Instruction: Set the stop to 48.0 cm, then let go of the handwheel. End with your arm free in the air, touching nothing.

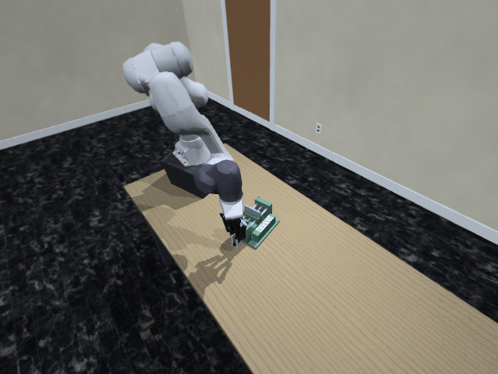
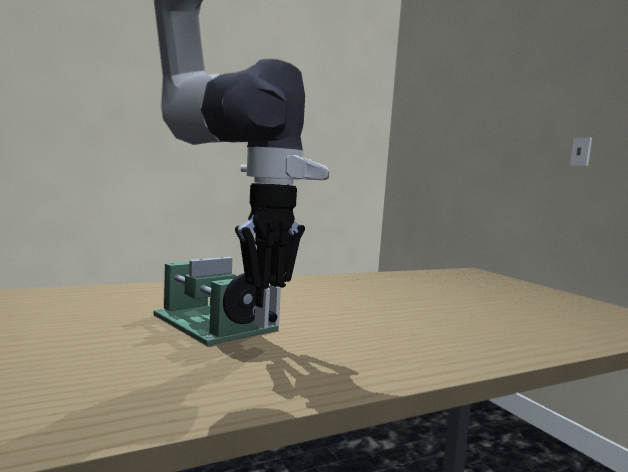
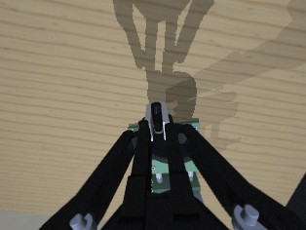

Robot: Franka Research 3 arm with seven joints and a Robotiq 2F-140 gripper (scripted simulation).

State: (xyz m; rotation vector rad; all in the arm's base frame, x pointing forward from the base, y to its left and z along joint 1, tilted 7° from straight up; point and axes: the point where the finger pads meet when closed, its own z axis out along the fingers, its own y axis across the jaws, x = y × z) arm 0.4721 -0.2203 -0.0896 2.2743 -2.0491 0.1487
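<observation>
Green, matt and block-built, the screw-driven stop fixture [image 1: 275, 222] [image 2: 208, 340] sits beside the gripper [image 1: 235, 242] [image 2: 269, 310] [image 3: 157, 120], its flat base plate resting on the table [image 1: 342, 281] [image 2: 406, 329] [image 3: 49, 73], whose top is pale, straight-grained wood. The black, round handwheel [image 2: 233, 306] stands upright on the fixture's end block, just beside the fingertips, with a smooth grey hub at its centre. Its slim, dark crank handle [image 2: 272, 317] [image 3: 156, 117] lies between the light grey, flat-faced finger pads [image 2: 261, 315]; the gripper is pinching that handle, so the wheel has not been let go.

Beyond the wheel from the gripper, smooth, pale round rods run between the two end blocks and pass through a green carriage. On the carriage stands the stop [image 1: 252, 210] [image 2: 210, 266], a squared grey plate. A white scale strip [image 1: 266, 223] lies along the fixture's side, its marks too small to read, so I cannot tell the setting.

The black finger linkages hide part of the wheel. Well away from the gripper, a dark, angular pedestal [image 1: 181, 181] bears the arm, and a flat brown door [image 1: 249, 60] is set in the plain beige wall, above a floor [image 1: 60, 281] [image 2: 355, 446] of mottled black.
</observation>
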